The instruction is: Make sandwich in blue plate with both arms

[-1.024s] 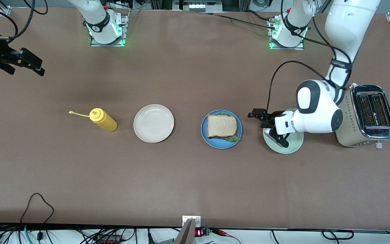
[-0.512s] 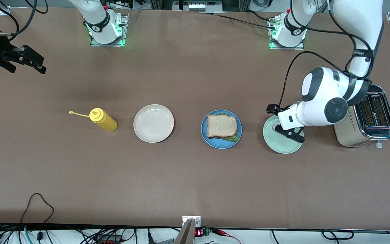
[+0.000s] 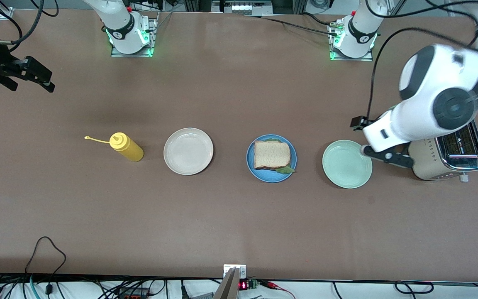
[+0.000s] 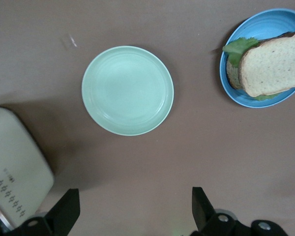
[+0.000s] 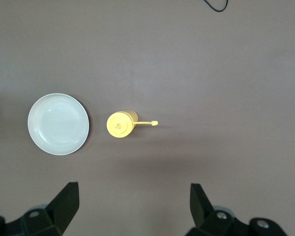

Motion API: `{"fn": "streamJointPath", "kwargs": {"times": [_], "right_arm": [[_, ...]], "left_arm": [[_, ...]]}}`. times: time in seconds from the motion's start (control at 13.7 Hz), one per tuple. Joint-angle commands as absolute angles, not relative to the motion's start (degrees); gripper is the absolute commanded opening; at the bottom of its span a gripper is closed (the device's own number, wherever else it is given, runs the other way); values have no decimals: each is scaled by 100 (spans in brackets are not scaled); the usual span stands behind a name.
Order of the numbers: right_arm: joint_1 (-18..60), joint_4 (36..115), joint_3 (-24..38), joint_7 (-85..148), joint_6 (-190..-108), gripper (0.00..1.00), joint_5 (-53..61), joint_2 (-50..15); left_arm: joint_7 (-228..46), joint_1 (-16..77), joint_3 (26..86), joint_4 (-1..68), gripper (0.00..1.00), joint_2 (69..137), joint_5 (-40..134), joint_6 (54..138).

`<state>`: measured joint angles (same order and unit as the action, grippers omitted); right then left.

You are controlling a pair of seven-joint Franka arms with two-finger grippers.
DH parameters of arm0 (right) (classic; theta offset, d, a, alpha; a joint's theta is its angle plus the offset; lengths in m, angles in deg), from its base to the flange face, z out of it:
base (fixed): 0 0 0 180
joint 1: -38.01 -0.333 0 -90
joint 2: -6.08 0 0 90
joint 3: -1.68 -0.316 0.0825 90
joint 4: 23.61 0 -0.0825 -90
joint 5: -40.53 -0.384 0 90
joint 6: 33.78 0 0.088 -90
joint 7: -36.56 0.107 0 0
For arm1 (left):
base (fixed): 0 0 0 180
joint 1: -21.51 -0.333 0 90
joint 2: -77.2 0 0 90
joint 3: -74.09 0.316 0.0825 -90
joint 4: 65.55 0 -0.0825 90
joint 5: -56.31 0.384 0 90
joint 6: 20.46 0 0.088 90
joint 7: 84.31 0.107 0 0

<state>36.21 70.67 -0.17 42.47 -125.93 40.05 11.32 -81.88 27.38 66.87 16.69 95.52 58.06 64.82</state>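
Observation:
The sandwich (image 3: 271, 154) lies on the blue plate (image 3: 254, 167) at mid-table: a tan bread slice on top, green lettuce (image 3: 285, 169) poking out at the edge. The left wrist view shows the sandwich (image 4: 274, 64) and blue plate (image 4: 278, 19) at its edge. My left gripper (image 3: 370, 139) hangs open and empty over the table between the mint-green plate (image 3: 347, 164) and the toaster (image 3: 450, 158); its fingers (image 4: 68, 212) stand wide apart. My right gripper (image 3: 29, 80) hangs open and empty over the table at the right arm's end, with spread fingers (image 5: 65, 202).
A cream-white plate (image 3: 188, 150) and a yellow squeeze bottle (image 3: 126, 146) stand toward the right arm's end; both also show in the right wrist view, plate (image 5: 58, 124) and bottle (image 5: 121, 124). The mint-green plate (image 4: 128, 90) is bare. Cables run along the table edges.
My left arm has lifted and drawn away from over the mint-green plate toward the toaster, uncovering the plate. The right gripper has barely moved. The sandwich has stayed put.

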Motion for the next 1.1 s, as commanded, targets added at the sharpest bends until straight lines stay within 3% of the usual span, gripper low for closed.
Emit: {"fn": "streamJointPath", "kwargs": {"times": [0.0,0.15,0.44,1.02], "right_arm": [[3740,7018,-96,4017,-12624,100,3904,1135],[3766,7000,-78,3972,-12633,100,3834,1074],[3749,7000,-78,3981,-12624,100,3798,1074],[3766,7008,-78,3972,-12615,100,3790,1082]], "left_arm": [[-8237,2696,6750,785,100,9523,5868,5690],[-8281,2521,6803,897,100,9032,5790,5723],[-8273,2485,7347,2547,100,7793,5728,7014],[-8211,2292,7348,2814,100,7597,5553,6945]]}}
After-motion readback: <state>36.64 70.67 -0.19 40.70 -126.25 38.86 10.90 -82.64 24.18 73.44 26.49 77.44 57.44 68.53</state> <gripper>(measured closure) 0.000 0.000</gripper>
